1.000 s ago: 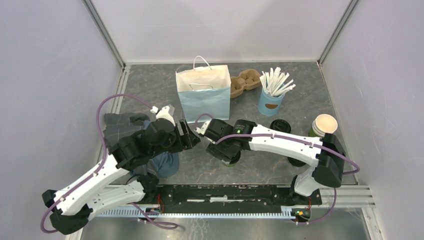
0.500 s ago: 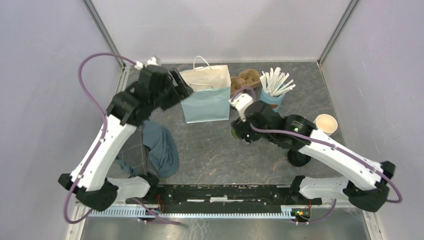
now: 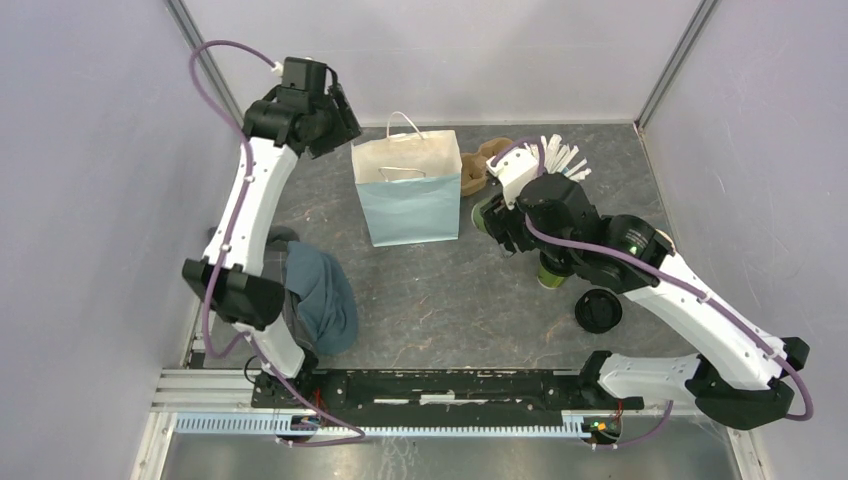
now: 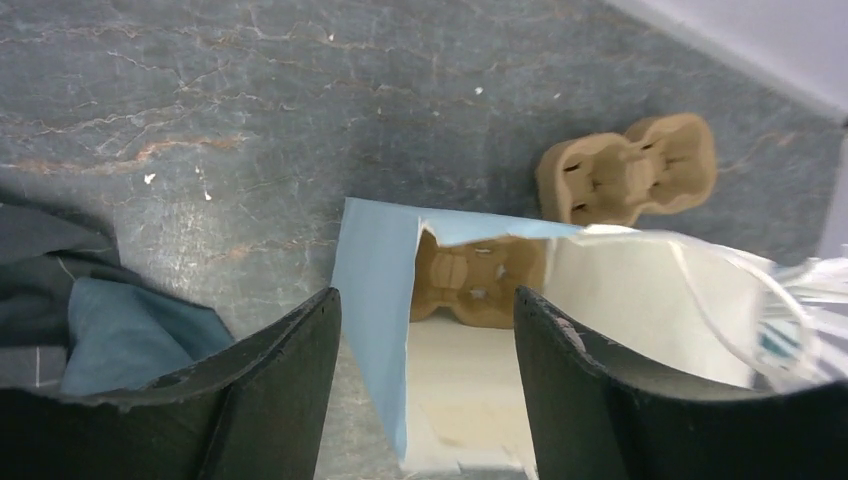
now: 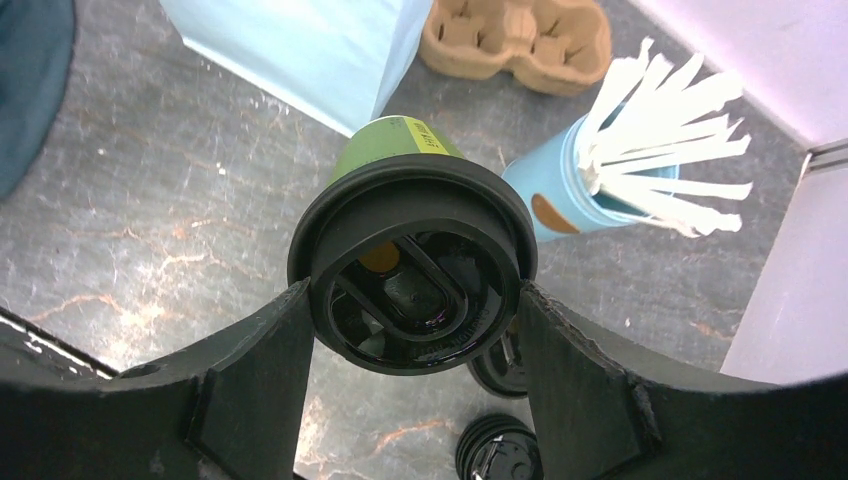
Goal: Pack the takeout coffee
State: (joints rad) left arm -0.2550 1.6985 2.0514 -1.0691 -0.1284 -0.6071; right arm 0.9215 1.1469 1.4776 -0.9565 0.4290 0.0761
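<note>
Your right fingers [image 5: 585, 385] grip the takeout coffee [image 5: 410, 215] by its black lid rim and hold it just right of the blue bag [image 3: 410, 205], near the light-blue cup of white sticks [image 5: 560, 200]. Your left fingers [image 4: 265, 395] are spread with nothing between them, just left of the bag's open top. One cup carrier [image 4: 628, 168] sits on the table [image 3: 440, 300] behind the bag and another carrier [image 4: 478, 280] is inside it. A loose black lid [image 3: 598, 312], a second green cup [image 3: 549, 272] partly under your right arm, and a blue cloth [image 3: 322, 305] are on the table.
</note>
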